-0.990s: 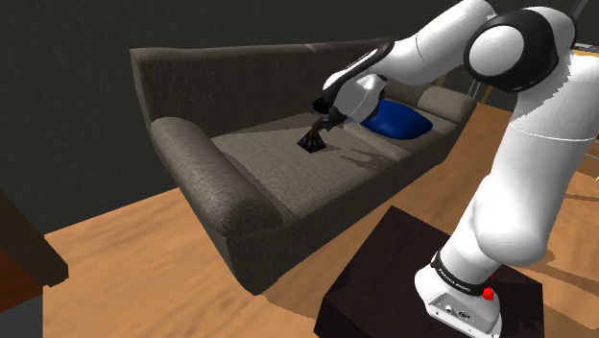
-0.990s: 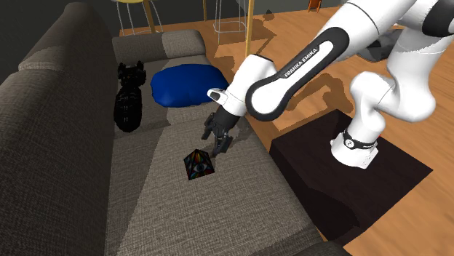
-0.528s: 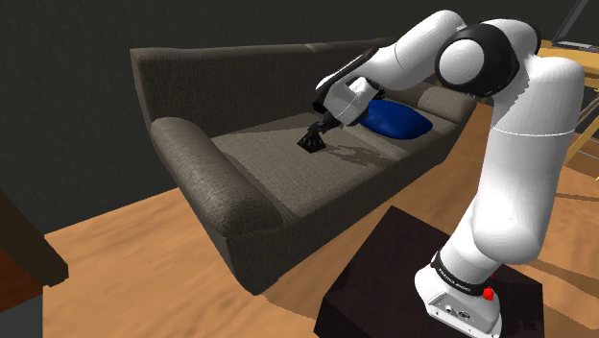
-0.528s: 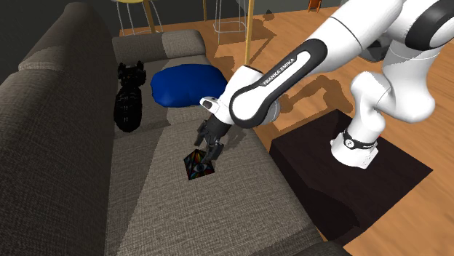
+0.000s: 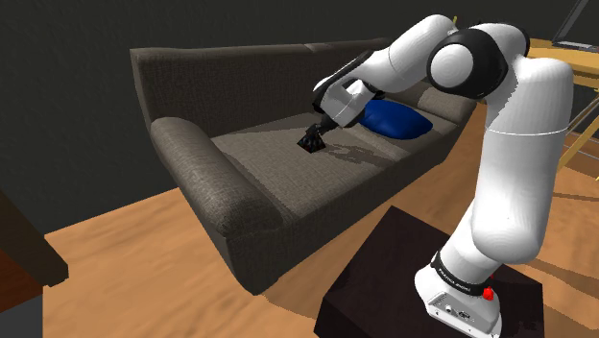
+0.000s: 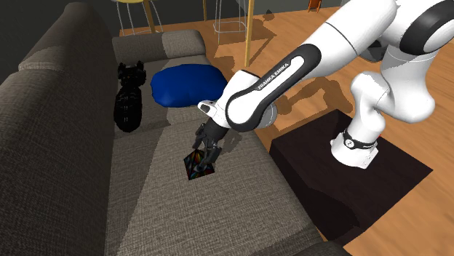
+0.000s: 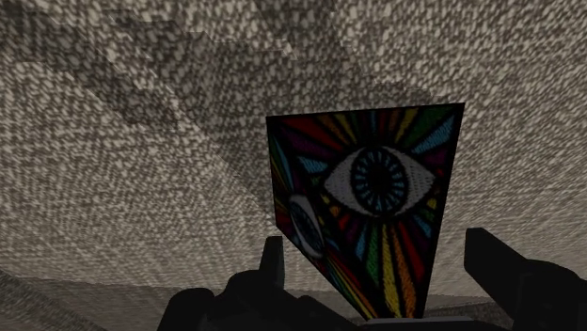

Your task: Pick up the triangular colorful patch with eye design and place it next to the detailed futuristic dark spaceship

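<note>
You've got the gripper (image 7: 376,243) down on the triangular eye patch (image 7: 376,188), fingers apart and straddling it, one black finger (image 7: 273,261) right at one edge and the other just beside the opposite edge; no squeeze visible, so count it as not yet grasped. The patch sits on the grey sofa (image 5: 211,182) seat, about mid-cushion, standing up off the fabric with rainbow stripes and an eye on each face you can see. Judged from this, the approach is done; what's left is closing, lifting, carrying and setting down, so you're early, well under half. The target, the dark spaceship (image 6: 129,98), lies against the backrest further along the seat, well apart from the patch. A blue cushion (image 6: 185,84) lies just beside the spaceship, on the side nearer the sofa's front edge, so the drop spot looks tight there; bare seat on the spaceship's end nearer the patch looks like the easier place. Nothing lies between patch and spaceship except open fabric. The arm reaches over the sofa front from the dark box stand (image 5: 384,278) on the wood floor (image 5: 125,259). Thin yellow table legs (image 6: 247,29) stand beyond the sofa's far end, out of your way. Watch the soft seat: the patch may tip when the fingers close
</note>
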Controlling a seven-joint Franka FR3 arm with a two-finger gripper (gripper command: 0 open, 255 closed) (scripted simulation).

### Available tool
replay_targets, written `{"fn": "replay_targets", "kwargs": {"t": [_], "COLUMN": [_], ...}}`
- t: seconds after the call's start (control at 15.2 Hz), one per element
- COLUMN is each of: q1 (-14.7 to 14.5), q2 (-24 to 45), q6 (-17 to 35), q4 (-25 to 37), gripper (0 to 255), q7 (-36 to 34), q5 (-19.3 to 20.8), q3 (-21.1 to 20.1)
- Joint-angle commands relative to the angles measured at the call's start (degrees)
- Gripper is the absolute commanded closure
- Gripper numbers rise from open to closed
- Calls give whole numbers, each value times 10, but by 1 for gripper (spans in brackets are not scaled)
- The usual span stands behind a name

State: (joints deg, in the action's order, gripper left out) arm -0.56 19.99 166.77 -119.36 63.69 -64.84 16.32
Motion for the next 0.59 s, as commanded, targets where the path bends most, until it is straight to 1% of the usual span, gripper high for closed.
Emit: {"fn": "replay_targets", "kwargs": {"t": [0.0, 0.07, 0.53], "q1": [0, 0, 0], "q2": [0, 0, 0], "q6": [0, 0, 0], "q4": [0, 0, 0], "gripper": [0, 255, 255], "q7": [0, 0, 0], "q5": [0, 0, 0], "q3": [0, 0, 0]}}
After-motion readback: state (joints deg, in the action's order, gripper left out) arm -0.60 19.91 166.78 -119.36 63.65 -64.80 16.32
